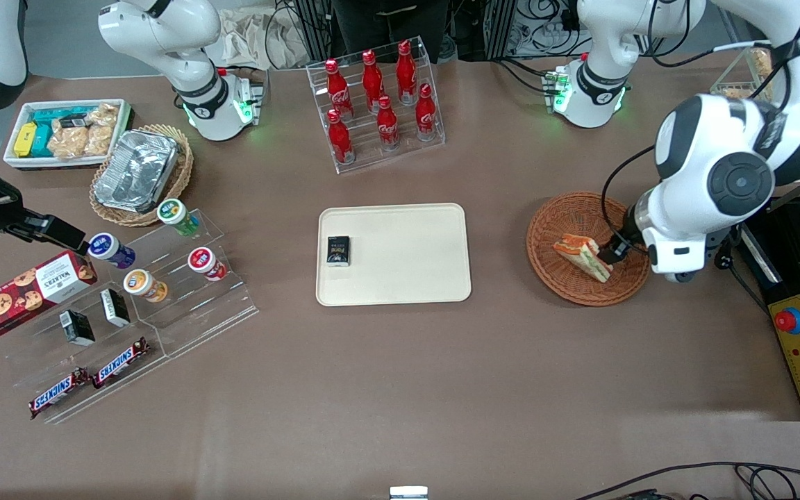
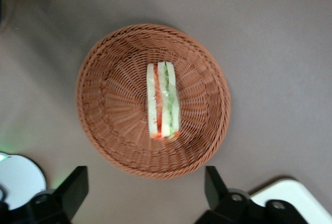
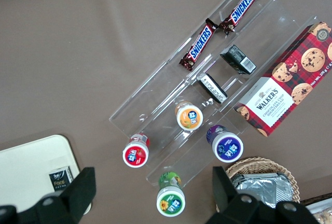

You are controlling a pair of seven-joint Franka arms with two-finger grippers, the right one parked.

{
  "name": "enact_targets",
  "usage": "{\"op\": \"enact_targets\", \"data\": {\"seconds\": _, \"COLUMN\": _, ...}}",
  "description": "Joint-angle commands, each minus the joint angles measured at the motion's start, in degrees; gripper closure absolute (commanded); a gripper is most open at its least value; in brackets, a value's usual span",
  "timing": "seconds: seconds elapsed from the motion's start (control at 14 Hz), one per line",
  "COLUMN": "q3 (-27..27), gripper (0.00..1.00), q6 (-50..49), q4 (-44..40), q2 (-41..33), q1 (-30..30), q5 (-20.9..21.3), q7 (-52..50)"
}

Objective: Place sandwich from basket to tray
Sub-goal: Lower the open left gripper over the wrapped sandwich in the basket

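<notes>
Brown counter (image 1: pixel 400 389); sandwich (image 2: pixel 162 101) in basket (image 2: pixel 104 68), claw (image 2: pixel 145 193) wide open above, empty. Soft, squashable: grip bread faces lightly, mid-wedge.

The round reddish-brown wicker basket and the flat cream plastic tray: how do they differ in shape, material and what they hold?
The round reddish-brown wicker basket is woven; the flat cream plastic tray is rectangular and smooth, with rounded corners. The basket holds the triangular sandwich; the tray holds a small black box. The left gripper is above the basket, open; nothing is above the tray. Both are shallow and lie on the brown table.
</notes>
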State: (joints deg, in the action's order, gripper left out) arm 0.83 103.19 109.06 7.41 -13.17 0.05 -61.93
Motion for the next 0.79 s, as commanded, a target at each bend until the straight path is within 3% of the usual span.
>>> {"op": "enact_targets", "data": {"seconds": 0.0, "q3": 0.0, "gripper": 0.01, "q6": 5.8, "q4": 5.7, "q2": -0.8, "q1": -0.2, "q5": 0.6, "q7": -2.5}}
{"op": "enact_targets", "data": {"seconds": 0.71, "q3": 0.1, "gripper": 0.01, "q6": 24.8, "q4": 14.8, "q2": 3.8, "q1": 0.3, "q5": -0.8, "q7": -8.4}}
